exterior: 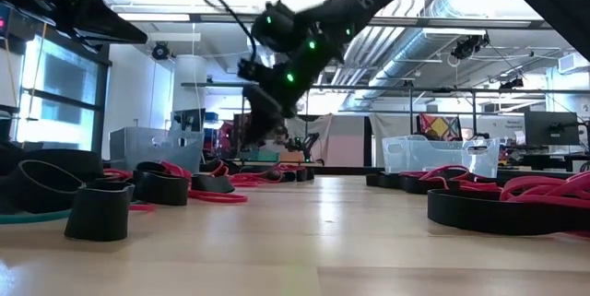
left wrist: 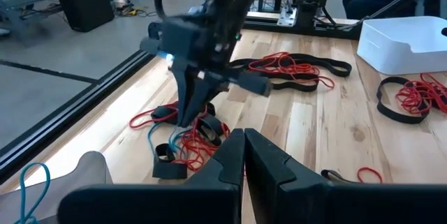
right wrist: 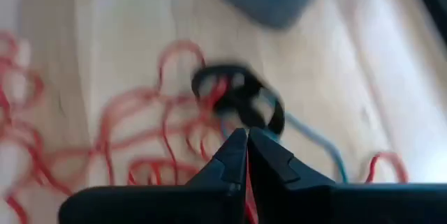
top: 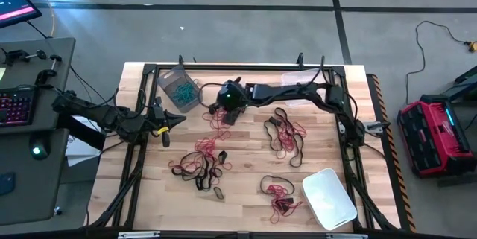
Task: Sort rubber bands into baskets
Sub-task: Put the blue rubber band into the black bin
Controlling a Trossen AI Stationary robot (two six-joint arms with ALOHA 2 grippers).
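Right gripper (right wrist: 246, 137) pinched closed over tangled rubber bands (right wrist: 230, 105), left gripper (left wrist: 244, 140) closed.

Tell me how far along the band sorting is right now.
Early. Done: teal bands sit in the grey-tinted basket. In hand: the right tool is shut just above a red, black and teal tangle beside it; whether it grips a band is unclear. Left: red and black piles cover the table, the whitish basket looks empty. The left tool waits shut.
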